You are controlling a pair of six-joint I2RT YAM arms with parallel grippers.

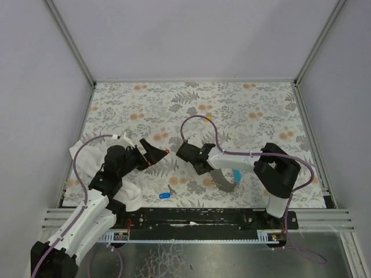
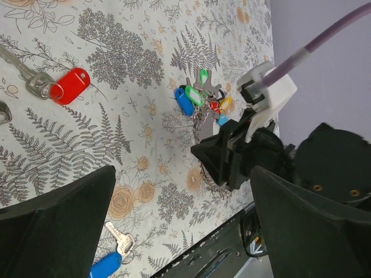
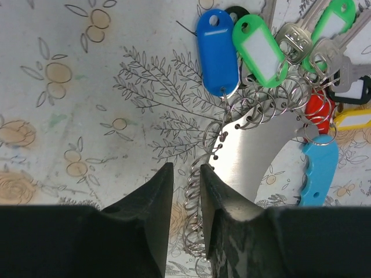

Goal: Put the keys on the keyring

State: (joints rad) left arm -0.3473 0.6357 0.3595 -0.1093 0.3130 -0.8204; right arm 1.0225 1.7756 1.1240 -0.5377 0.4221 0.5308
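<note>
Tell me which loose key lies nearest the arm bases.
The blue key, lying alone just ahead of them; the red key sits farther out on the table.

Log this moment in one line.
left gripper open, empty | right gripper jaws narrow around metal spiral keyring, grip unclear | red-headed metal key, blue-headed metal key loose

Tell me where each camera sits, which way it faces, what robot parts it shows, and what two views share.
Top external: above and behind the arms, which both show, looking down on the floral table.
Left wrist: on the left arm, facing down; its black fingers frame the view, the right gripper ahead.
Right wrist: facing straight down; its fingers flank the metal spiral keyring.
Shared: both wrist views show the metal keyring with coloured keys.
</note>
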